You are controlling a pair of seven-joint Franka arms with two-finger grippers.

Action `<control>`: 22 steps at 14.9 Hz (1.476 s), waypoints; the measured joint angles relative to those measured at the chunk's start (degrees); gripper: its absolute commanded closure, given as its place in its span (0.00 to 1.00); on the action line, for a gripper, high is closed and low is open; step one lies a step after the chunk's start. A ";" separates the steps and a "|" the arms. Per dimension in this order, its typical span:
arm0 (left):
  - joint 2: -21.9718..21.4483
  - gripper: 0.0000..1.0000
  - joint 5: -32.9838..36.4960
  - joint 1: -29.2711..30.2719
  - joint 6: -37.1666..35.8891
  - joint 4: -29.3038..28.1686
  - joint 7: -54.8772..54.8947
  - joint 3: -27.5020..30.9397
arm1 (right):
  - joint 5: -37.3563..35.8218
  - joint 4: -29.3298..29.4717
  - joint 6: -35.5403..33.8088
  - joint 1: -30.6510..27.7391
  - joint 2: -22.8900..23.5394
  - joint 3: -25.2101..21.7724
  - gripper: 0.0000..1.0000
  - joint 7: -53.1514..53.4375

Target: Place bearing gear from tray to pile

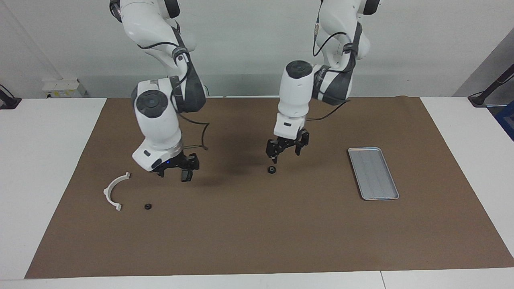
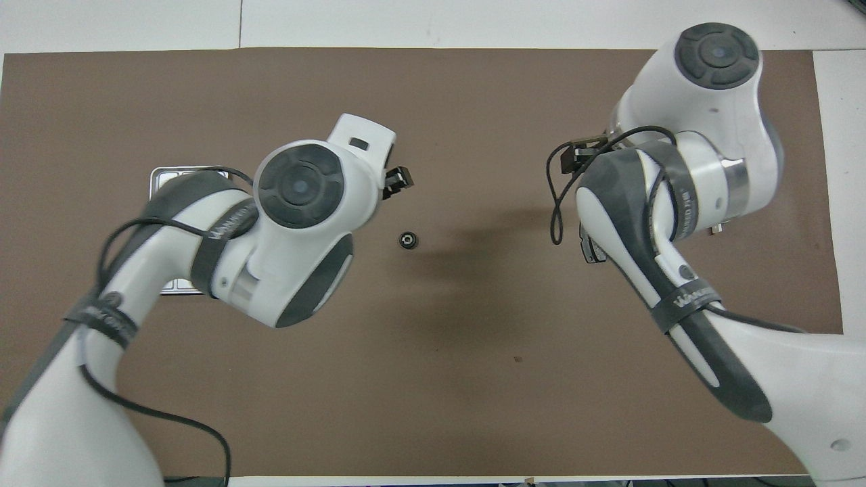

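A small dark bearing gear (image 1: 272,169) (image 2: 408,240) lies alone on the brown mat, midway between tray and pile. My left gripper (image 1: 286,154) (image 2: 399,181) hangs open just above it, holding nothing. A second small dark gear (image 1: 147,206) rests at the pile, beside the white semicircular bracket (image 1: 114,190). My right gripper (image 1: 173,176) hovers open and bare over the mat next to the bracket. The silver ridged tray (image 1: 372,172) at the left arm's end holds nothing. In the overhead view only a corner of the tray (image 2: 166,176) shows past the left arm.
The brown mat (image 1: 257,241) covers most of the white table. The right arm hides most of the pile in the overhead view; one dark brake pad's edge (image 2: 587,247) peeks out beside it. A white box (image 1: 64,88) sits off the mat near the right arm's base.
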 measured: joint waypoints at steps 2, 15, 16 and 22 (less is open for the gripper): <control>-3.72 0.00 0.16 6.45 -8.76 3.46 10.53 0.27 | 1.40 0.04 -0.27 5.52 0.08 0.21 0.00 13.90; -11.75 0.00 0.11 28.23 -24.29 1.33 48.87 -0.17 | 4.08 4.64 10.39 22.36 14.27 0.03 0.00 49.78; -12.14 0.00 0.11 28.23 -24.68 1.13 48.89 -0.20 | 4.08 5.40 11.21 22.39 15.26 0.00 0.00 49.93; -16.08 0.00 0.12 28.13 -25.25 -3.51 48.90 -0.40 | 3.54 6.26 13.00 23.95 17.41 -0.03 0.00 50.07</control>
